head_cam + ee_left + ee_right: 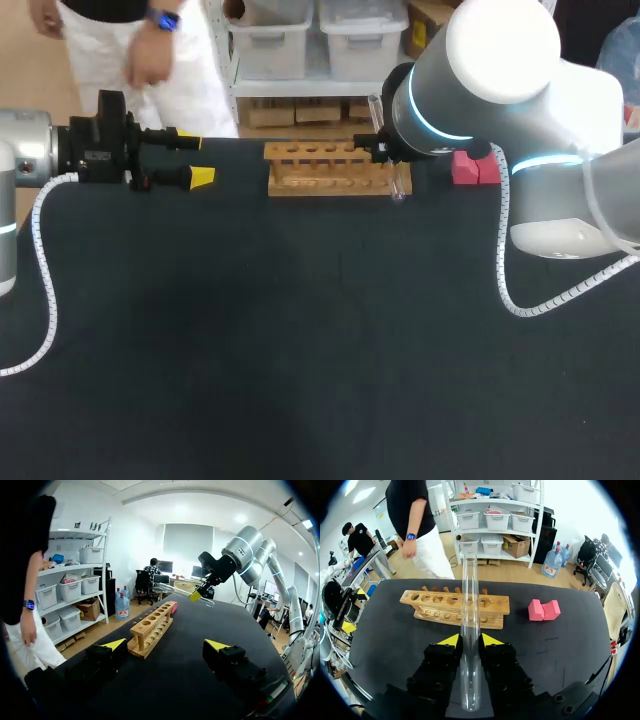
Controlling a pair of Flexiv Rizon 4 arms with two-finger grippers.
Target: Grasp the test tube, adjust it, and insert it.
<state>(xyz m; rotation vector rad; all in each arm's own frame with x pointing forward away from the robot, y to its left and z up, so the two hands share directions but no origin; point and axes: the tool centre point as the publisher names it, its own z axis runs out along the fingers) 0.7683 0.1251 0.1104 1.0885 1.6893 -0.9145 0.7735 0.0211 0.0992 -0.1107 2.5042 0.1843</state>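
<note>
A clear glass test tube is clamped lengthwise between the yellow-tipped fingers of my right gripper, which is shut on it. The tube's open end points up and away from the wooden rack ahead. In the left wrist view my right gripper hangs above the far end of the rack with the tube sticking out sideways. In the head view my right arm's wrist hides its fingers over the right end of the rack. My left gripper is open and empty, left of the rack.
A pink block lies on the black table just right of the rack, under my right arm; it also shows in the right wrist view. White cables hang from both arms. The rack stands near the far edge of the table.
</note>
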